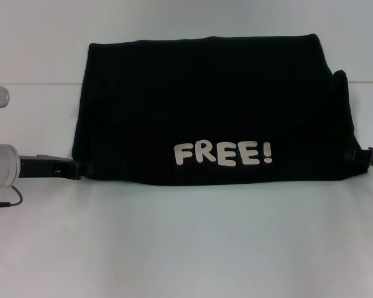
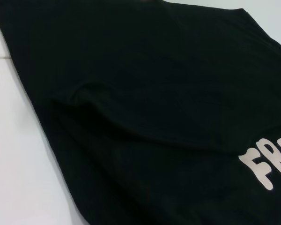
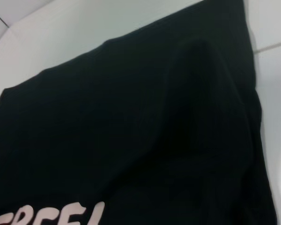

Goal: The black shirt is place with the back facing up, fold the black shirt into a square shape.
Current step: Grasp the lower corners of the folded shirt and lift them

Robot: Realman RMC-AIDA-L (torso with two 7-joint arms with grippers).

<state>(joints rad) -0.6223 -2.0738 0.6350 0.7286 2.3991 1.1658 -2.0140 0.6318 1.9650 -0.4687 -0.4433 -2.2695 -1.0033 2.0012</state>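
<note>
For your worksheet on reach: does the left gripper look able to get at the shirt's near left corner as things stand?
Probably yes. The left gripper sits right beside the shirt at that corner, with nothing between them on the table.

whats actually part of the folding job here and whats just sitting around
Part of the job:
- black shirt, folded into a wide rectangle, "FREE!" lettering facing up
- left gripper at the shirt's near left corner
- right gripper at its near right corner

Just there:
- white table under the shirt; nothing else lies on it
</note>
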